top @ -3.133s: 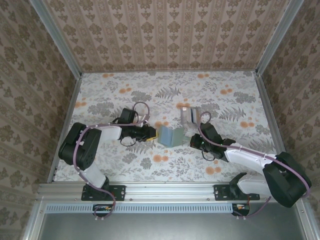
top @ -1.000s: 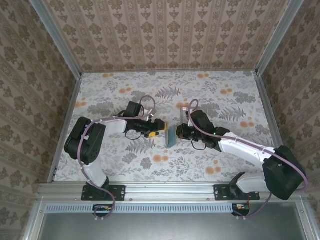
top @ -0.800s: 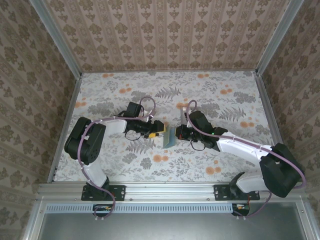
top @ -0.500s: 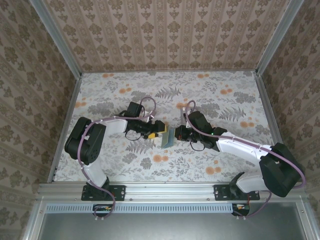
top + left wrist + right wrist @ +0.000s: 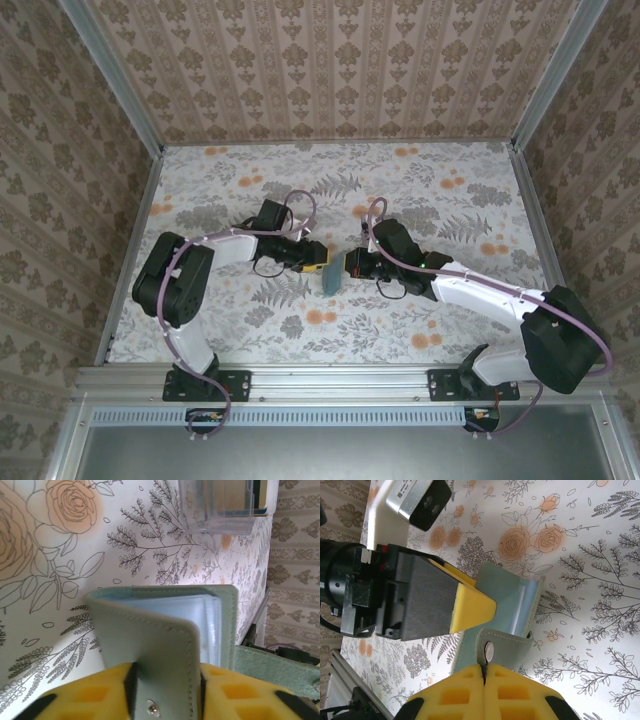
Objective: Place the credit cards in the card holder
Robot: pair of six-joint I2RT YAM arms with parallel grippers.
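Meeting — right arm (jaws pinched) holds card holder (image 5: 333,277), left jaws closing on it.

soft, even light from overhead, no glare; faint shadows under the arms (image 5: 480,295) on the floral table (image 5: 420,330); overhead view sharp, walls (image 5: 330,70) splaying at the edges; wrist views crisp on the card holder (image 5: 150,640), yellow pads (image 5: 260,682) up close blurred

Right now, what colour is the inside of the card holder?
The card holder is pale blue inside, sage-green outside; clearest in the left wrist view.
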